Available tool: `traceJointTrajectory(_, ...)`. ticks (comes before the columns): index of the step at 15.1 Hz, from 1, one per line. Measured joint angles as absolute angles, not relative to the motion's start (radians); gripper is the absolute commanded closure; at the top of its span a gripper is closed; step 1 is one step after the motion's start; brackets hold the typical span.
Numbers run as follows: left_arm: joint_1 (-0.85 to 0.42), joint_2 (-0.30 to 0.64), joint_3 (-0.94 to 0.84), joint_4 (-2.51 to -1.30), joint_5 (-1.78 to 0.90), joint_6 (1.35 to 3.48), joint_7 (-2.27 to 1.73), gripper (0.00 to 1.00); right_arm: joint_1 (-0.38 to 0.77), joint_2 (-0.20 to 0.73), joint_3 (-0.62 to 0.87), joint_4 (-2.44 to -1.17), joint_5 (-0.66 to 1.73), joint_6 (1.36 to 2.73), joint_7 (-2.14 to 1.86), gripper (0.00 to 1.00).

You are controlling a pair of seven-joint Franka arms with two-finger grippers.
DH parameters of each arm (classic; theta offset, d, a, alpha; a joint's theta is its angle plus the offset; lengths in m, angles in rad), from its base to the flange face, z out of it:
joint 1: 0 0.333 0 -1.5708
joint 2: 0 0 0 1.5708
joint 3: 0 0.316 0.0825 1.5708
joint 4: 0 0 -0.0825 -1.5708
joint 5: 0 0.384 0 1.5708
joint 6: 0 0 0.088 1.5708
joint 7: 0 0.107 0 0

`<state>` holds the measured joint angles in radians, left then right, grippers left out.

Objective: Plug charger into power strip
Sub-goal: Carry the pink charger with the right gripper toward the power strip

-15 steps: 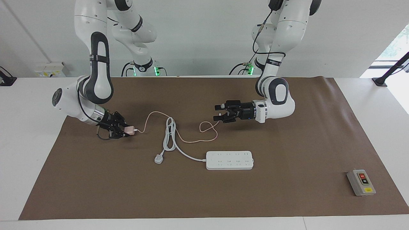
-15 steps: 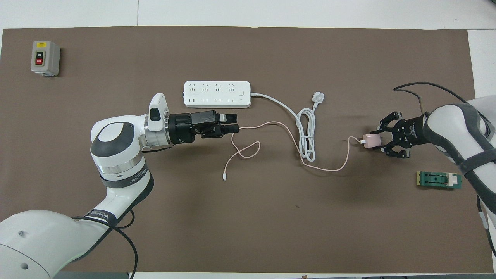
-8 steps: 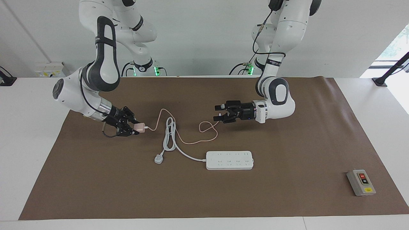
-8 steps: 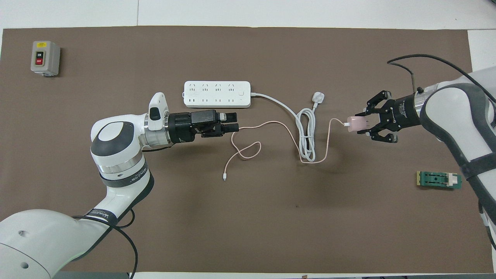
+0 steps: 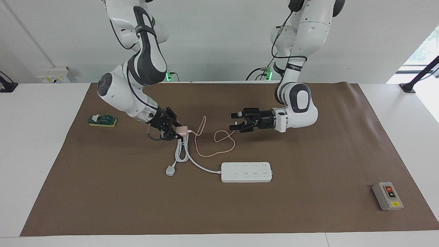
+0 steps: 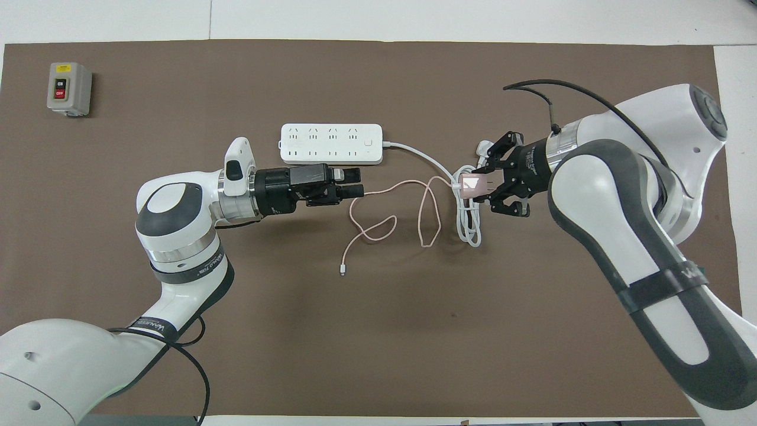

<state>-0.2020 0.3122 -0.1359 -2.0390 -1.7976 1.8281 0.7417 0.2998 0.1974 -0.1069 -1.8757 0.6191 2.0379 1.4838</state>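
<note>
The charger [image 5: 181, 130] is off the table, pinched in the right claw [image 5: 175, 132], and it now hangs over the coiled white cord [image 5: 181, 151] of the power strip [image 5: 247, 172]. Reading the overhead view as a dial centred on the power strip, that puts the charger at about four o'clock. A second ago it was much farther out toward the right arm's end of the table, so the arm has swept it well in toward the middle. With that move the slack in its pink cable [image 5: 205, 155] has bunched into taller loops between the two claws, and a small green block [image 5: 102, 120] that the arm was hiding has come into sight. The left claw [image 5: 235, 120], fingers spread and holding nothing, has not stirred. It waits over the pink cable at about five o'clock from the power strip. I'd say the carry is mostly done, while turning the prongs down and lining them up over a socket remains. A grey switch box [image 5: 387, 196] sits apart at ten o'clock.
</note>
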Motion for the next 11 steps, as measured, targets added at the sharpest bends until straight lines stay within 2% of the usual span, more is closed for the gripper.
traceJointTrajectory(6, -0.202, 0.352, -0.135, -2.02, -1.798, 1.832, 0.743, 0.0, 0.396, 0.198, -0.107, -1.8, 0.619, 2.055, 1.638, 0.91)
traceJointTrajectory(11, -0.214, 0.359, -0.139, -1.99, -1.798, 1.886, 0.743, 0.0, 0.462, 0.204, -0.107, -1.79, 0.619, 2.072, 1.681, 0.91)
